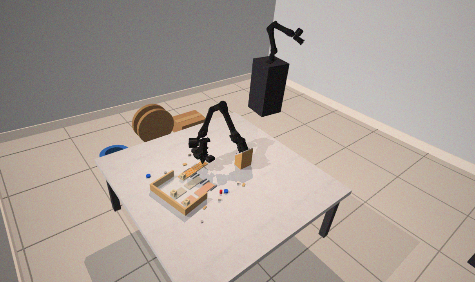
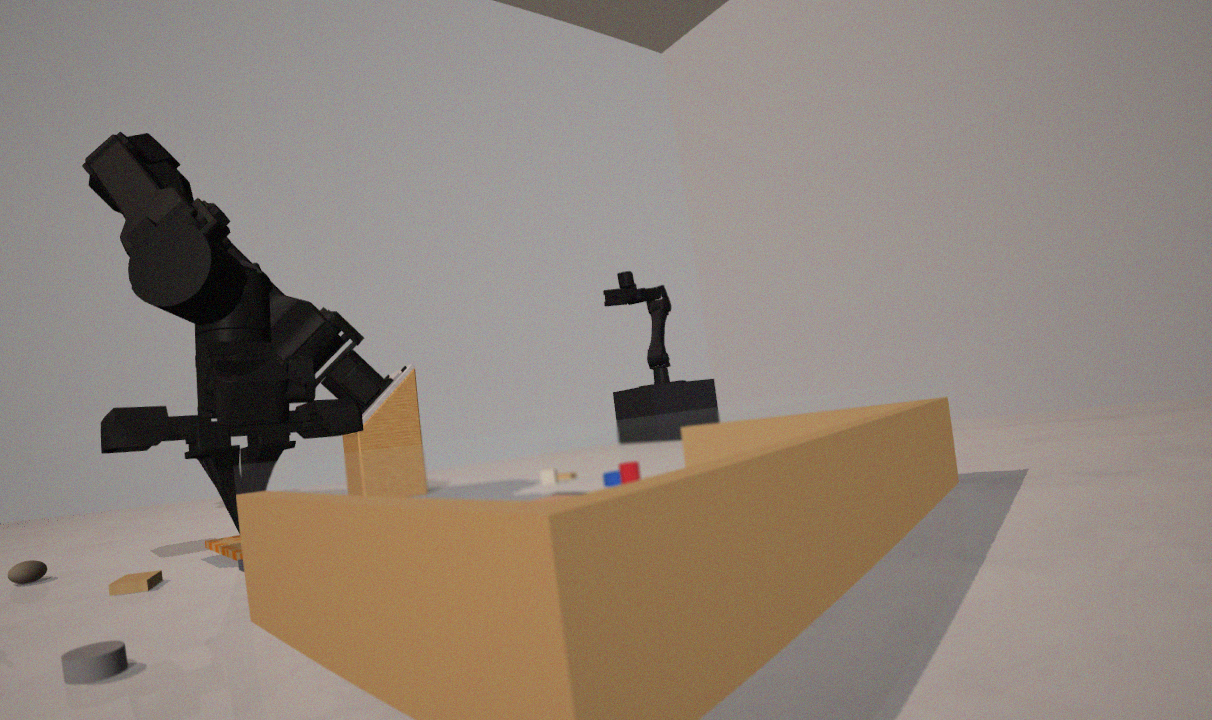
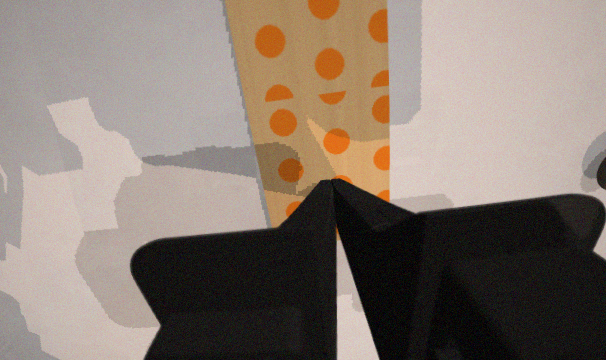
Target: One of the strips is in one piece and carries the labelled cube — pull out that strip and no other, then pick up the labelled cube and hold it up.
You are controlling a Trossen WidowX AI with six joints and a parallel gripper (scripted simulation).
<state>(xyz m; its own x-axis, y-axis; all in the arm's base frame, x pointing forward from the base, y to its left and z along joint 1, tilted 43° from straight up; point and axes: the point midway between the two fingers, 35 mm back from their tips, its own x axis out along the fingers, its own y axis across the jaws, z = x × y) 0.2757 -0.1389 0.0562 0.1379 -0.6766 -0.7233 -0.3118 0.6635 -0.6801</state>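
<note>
My gripper [image 1: 202, 162] [image 2: 239, 530] [image 3: 330, 189] is shut and points down, its tips at the top face of the orange-dotted strip [image 1: 194, 169] [image 3: 303, 65], near the end closer to the arm base. Nothing shows between the fingers. A beige cube [image 1: 183, 176] stands on that strip's far end, outside the wrist view. A grey-green strip [image 1: 193, 183] lies apart from its short piece [image 1: 180, 191], beside a second cube [image 1: 173, 193]. A pink strip [image 1: 204, 188] also shows a gap before the part by a third cube [image 1: 186, 201]. The cubes' labels are too small to read.
A low wooden wall [image 1: 167, 197] [image 2: 395, 573] encloses the strips' far side. Dark rails [image 1: 203, 181] run beside them. A wood block [image 1: 184, 164] [image 2: 134, 582], a stone [image 1: 189, 154] [image 2: 26, 572] and a grey disc [image 2: 95, 662] lie near the dotted strip. A red cylinder [image 1: 220, 191] and blue disc [image 1: 225, 191] lie by the pink strip.
</note>
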